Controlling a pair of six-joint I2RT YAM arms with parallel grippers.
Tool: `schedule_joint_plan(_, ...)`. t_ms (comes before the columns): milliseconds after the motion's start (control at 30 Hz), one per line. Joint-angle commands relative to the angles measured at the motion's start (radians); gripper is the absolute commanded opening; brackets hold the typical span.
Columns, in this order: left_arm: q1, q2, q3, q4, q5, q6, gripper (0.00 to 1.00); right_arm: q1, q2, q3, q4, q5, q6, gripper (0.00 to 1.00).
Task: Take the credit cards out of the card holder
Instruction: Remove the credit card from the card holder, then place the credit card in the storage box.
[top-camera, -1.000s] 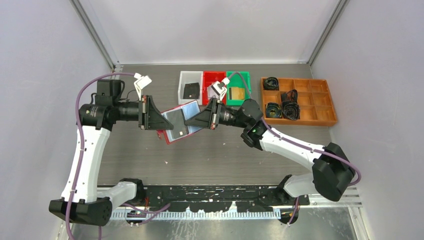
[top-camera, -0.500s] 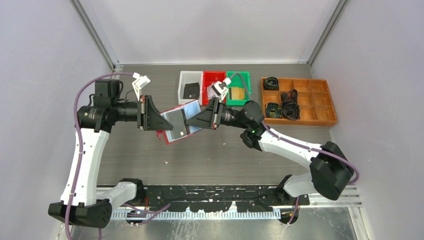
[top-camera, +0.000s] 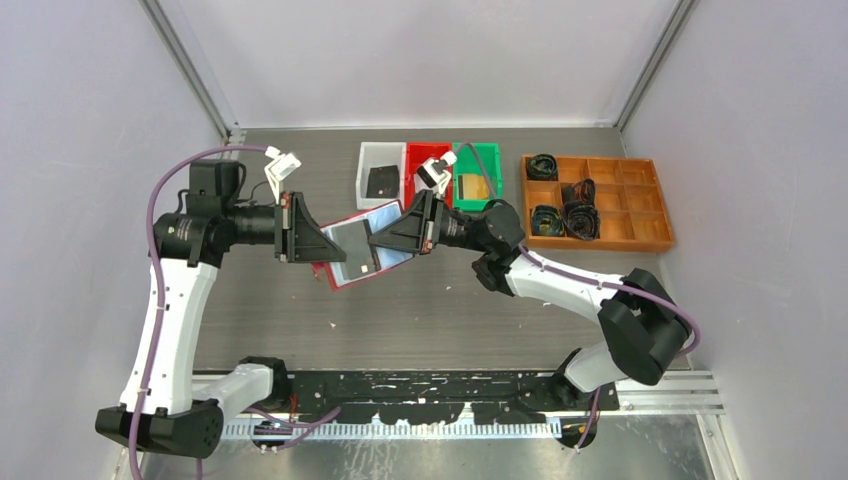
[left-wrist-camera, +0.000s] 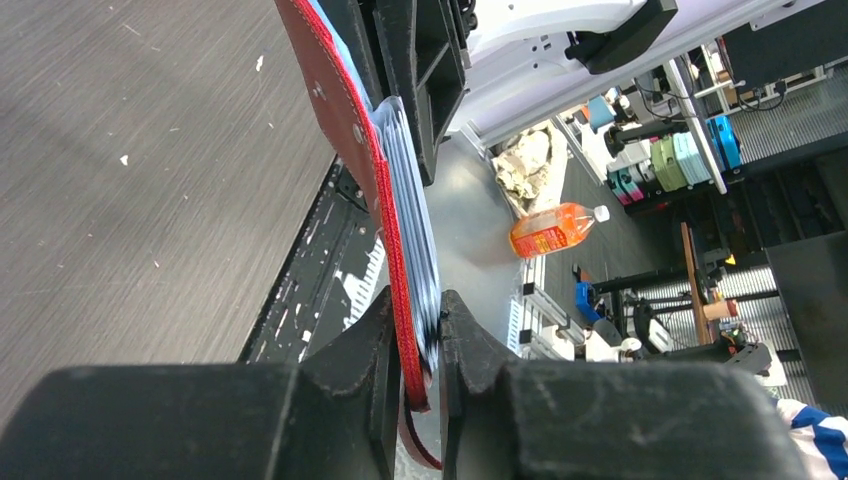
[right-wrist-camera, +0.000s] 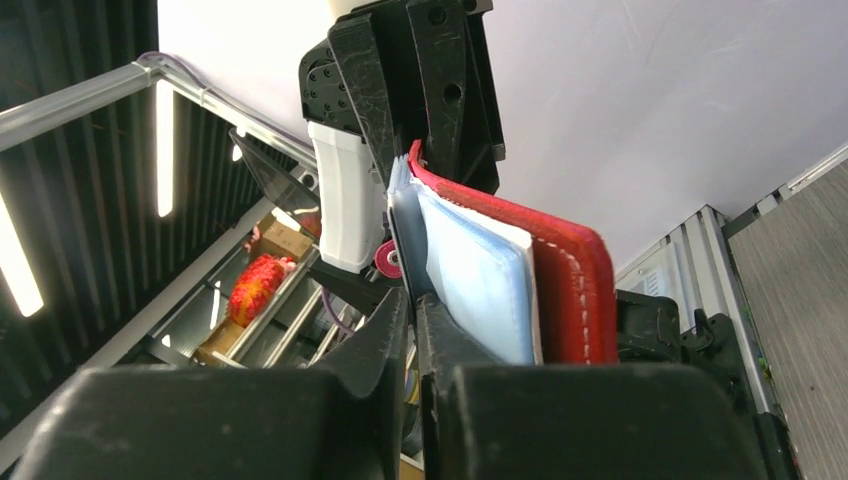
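Left gripper (left-wrist-camera: 418, 305) is clamping card holder's (left-wrist-camera: 340, 110) 9 o'clock edge; right gripper (right-wrist-camera: 412, 305), pinching a thin inner sheet (right-wrist-camera: 402, 230), should be pulling straight toward 3 o'clock.

The left gripper (top-camera: 338, 250) and right gripper (top-camera: 378, 240) meet from opposite sides at the open red card holder (top-camera: 388, 218). The left clamps its edge, the right a thin inner sheet, holding it tilted above the table (top-camera: 440, 310). A grey credit card (top-camera: 352, 242) shows inside. Beyond stand a white bin (top-camera: 366, 170), a red bin (top-camera: 412, 160), a green bin (top-camera: 490, 160) and a wooden tray (top-camera: 600, 245).
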Motion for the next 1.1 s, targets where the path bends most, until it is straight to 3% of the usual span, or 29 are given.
schedule_joint_plan(0,-0.007,-0.015,0.042,0.002,-0.003,0.028,0.0,0.006,-0.037,0.03,0.044,-0.031,-0.014,0.08)
schedule_joint_plan(67,-0.006,-0.012,0.047,-0.005,-0.003,0.031,0.0,0.0,-0.049,0.016,0.027,-0.028,-0.027,0.01)
schedule_joint_plan(333,-0.006,-0.003,0.077,-0.058,-0.01,0.074,0.0,-0.119,-0.142,-0.051,-0.061,0.001,-0.074,0.01)
schedule_joint_plan(500,-0.006,0.006,0.103,-0.105,-0.129,0.114,0.0,-0.216,-0.25,-0.044,-0.31,-0.001,-0.213,0.01)
schedule_joint_plan(633,-0.005,0.037,0.142,-0.196,-0.336,0.244,0.0,-0.332,-0.272,0.046,-0.663,0.043,-0.39,0.0)
schedule_joint_plan(800,-0.005,0.094,0.182,-0.266,-0.633,0.331,0.0,-0.399,-0.098,0.243,-0.905,0.114,-0.55,0.01)
schedule_joint_plan(933,0.013,0.11,0.271,-0.348,-0.625,0.359,0.0,-0.387,0.088,0.406,-0.937,0.21,-0.602,0.01)
schedule_joint_plan(1067,0.014,0.086,0.306,-0.353,-0.624,0.354,0.0,-0.357,0.297,0.64,-1.078,0.323,-0.686,0.01)
